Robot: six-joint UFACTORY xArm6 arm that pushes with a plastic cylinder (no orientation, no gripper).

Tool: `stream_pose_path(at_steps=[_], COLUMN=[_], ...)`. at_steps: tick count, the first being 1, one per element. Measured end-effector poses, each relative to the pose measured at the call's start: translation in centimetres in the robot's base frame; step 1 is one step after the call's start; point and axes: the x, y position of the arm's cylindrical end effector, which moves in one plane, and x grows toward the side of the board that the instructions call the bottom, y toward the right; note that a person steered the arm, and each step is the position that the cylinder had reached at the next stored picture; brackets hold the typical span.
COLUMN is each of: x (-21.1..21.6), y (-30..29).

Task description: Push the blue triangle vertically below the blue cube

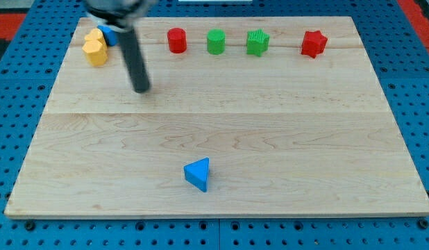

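The wooden surface (221,125) is mostly bare, its blocks gathered along the far edge, so the risks lie in the long travel ahead rather than in crowding near the target. My tool is only a dark rod with nothing to clench or release, and it holds nothing; my tip (141,89) is moving over the surface at far left, just near of the blue cube (107,35), which is partly hidden behind the rod, and well apart from the blue triangle (198,173) lying alone at the near middle. The triangle has to go left until it sits straight nearward of the cube, so I judge the tip must first circle to the triangle's right side; cutting straight down could clip its far corner and send it nearer the near edge, where it could slide off. A triangle is likely to turn under an off-centre push, so it may spin and slip past the tip instead of moving left. Swinging away carelessly could also nudge the cube or the two yellow blocks (95,48) just left of it, which would shift the reference itself. The red cylinder (176,40), green cylinder (215,42), green block (257,42) and red star (314,43) stand far off and seem safe.
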Motion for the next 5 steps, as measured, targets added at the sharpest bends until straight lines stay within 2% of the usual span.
stream_pose_path(at_steps=[2,3,5], x=[10.1,16.2,16.3], y=[15.6,17.8,-0.4])
